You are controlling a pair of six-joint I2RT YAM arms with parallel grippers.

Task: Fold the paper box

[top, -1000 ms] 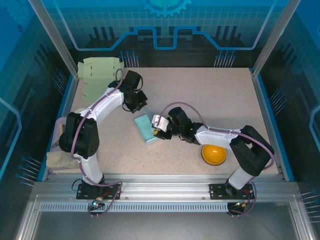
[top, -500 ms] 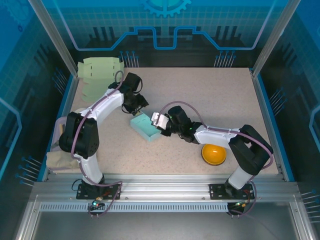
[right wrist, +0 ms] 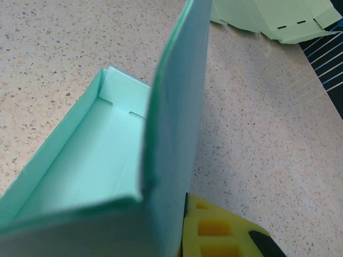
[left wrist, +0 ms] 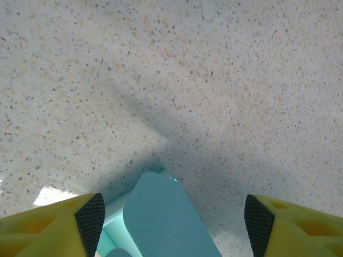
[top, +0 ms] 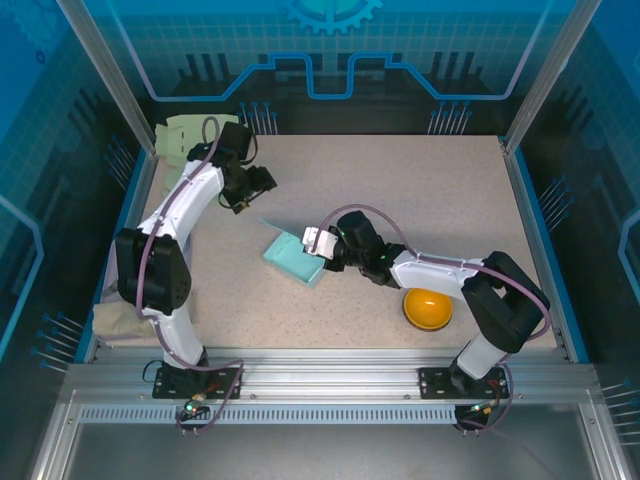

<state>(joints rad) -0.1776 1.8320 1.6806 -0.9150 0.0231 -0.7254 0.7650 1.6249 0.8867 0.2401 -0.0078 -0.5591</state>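
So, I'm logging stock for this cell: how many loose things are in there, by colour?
Teal: 1, the paper box
Pale green: 1, the stack of flat blanks (number of sheets unclear)
Orange-yellow: 1, the bowl
Beige: 1, the bundle at the left edge
Clear lilac: 1, the plastic bin at the left edge
Total: at least 5

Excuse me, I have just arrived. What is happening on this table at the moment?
A robot is folding a teal paper box in the middle of the table. The right gripper is shut on one upright flap of it; the walls already stand. The left gripper hovers open, apart from the box. Flat pale green sheets lie in the far left corner; an orange bowl sits near the front right.
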